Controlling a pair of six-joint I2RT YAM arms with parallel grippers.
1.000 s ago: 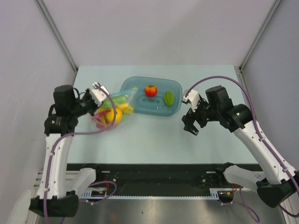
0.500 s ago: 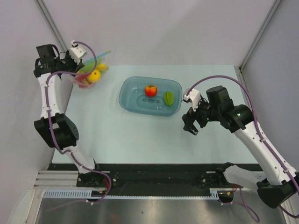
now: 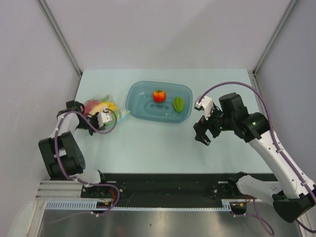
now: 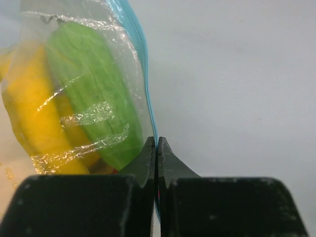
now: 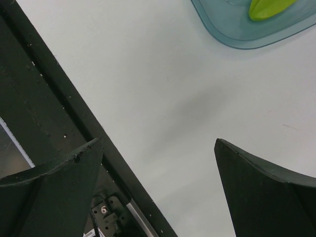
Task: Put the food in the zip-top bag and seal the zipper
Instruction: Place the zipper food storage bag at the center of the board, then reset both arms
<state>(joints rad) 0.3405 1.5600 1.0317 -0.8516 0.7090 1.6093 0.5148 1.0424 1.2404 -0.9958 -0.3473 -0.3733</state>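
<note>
The clear zip-top bag (image 3: 101,107) lies at the table's left, left of the tray, holding a yellow banana (image 4: 32,106), a green vegetable (image 4: 96,86) and other bright food. My left gripper (image 3: 109,117) is shut on the blue zipper (image 4: 148,98) at the bag's edge, with the strip pinched between its jaws (image 4: 157,144). A red tomato (image 3: 158,95) and a green starfruit (image 3: 178,103) sit in the tray. My right gripper (image 3: 201,136) hovers open and holds nothing, right of the tray and above bare table; its wrist view (image 5: 158,143) shows the starfruit (image 5: 266,7) at the top edge.
The translucent blue-green tray (image 3: 136,106) stands at the table's middle back, and its corner (image 5: 232,34) shows in the right wrist view. The black front rail (image 5: 54,108) runs in front of the right gripper. Grey walls close in the left and right sides.
The left arm lifted the filled bag high to the back left, then brought it down to the table left of the tray. The right arm has barely moved.
</note>
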